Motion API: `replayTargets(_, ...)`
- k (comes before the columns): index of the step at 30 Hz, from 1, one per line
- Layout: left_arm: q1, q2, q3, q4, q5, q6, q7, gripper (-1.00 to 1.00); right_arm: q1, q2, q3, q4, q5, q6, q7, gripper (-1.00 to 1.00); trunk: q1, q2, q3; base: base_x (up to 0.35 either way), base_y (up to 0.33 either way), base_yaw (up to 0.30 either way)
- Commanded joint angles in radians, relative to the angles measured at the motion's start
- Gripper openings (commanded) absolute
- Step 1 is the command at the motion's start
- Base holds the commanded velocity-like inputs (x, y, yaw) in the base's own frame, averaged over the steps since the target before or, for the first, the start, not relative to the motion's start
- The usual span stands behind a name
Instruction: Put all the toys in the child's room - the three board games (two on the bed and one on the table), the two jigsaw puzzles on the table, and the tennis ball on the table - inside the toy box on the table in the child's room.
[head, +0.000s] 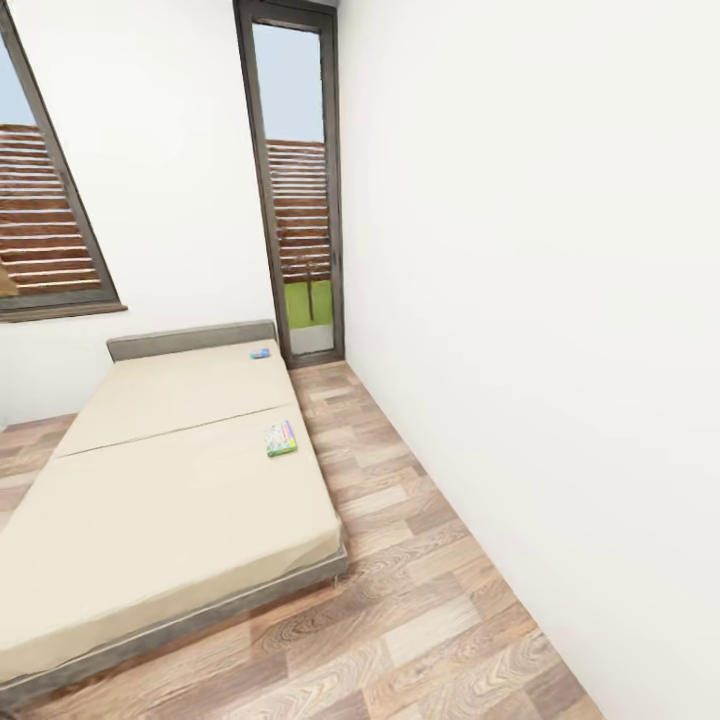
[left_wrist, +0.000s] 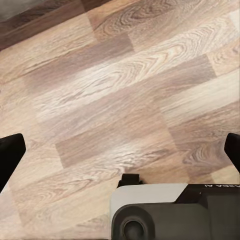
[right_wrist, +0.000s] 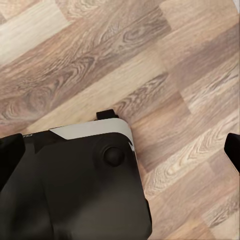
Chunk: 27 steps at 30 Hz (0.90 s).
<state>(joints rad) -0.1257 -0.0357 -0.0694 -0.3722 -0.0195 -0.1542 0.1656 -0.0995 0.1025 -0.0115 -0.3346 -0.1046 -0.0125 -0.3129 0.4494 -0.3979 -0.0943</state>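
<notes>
Two board games lie on the beige bed (head: 160, 480) in the head view. A green-topped one (head: 281, 438) rests near the mattress's right edge, about midway along. A small light blue one (head: 261, 353) sits up by the grey headboard (head: 190, 340). In the left wrist view, my left gripper (left_wrist: 120, 152) hangs open over bare wood floor, its dark fingertips (left_wrist: 10, 155) far apart at the frame's sides. In the right wrist view, my right gripper (right_wrist: 120, 150) is open too, above the floor and the robot's own base (right_wrist: 75, 185). Nothing is held. The table, toy box, puzzles and tennis ball are out of view.
A white wall (head: 540, 350) runs along the right, leaving a strip of wood-plank floor (head: 400, 560) between it and the bed. A tall grey-framed window (head: 295, 190) stands at the strip's far end. Another window (head: 45, 210) is on the far wall, left of the tall one.
</notes>
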Motion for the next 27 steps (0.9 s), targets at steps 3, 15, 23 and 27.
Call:
replayTargets(3, -0.001, 0.0, -0.007, 0.001, -0.002, -0.003, 0.009, 1.0, 0.0, 0.001, -0.001, -0.001, -0.009, -0.001, -0.002, 1.0, 0.001, -0.002, -0.002, 0.0, -0.137, 0.291)
replayTargets(15, -0.002, 0.0, -0.007, 0.001, -0.002, -0.003, 0.009, 1.0, 0.0, 0.001, -0.001, -0.001, -0.009, -0.001, 0.0, 1.0, 0.001, -0.002, -0.002, 0.0, -0.053, 0.291)
replayTargets(23, -0.001, 0.002, -0.007, 0.001, -0.002, -0.004, 0.009, 1.0, 0.0, -0.002, -0.001, -0.001, -0.01, 0.0, 0.002, 1.0, 0.001, -0.002, -0.002, 0.094, 0.077, 0.285)
replayTargets(27, -0.001, 0.002, -0.007, 0.001, -0.002, -0.004, 0.009, 1.0, 0.0, -0.002, -0.001, -0.001, -0.01, 0.0, 0.003, 1.0, 0.001, -0.002, -0.002, 0.157, 0.075, 0.156)
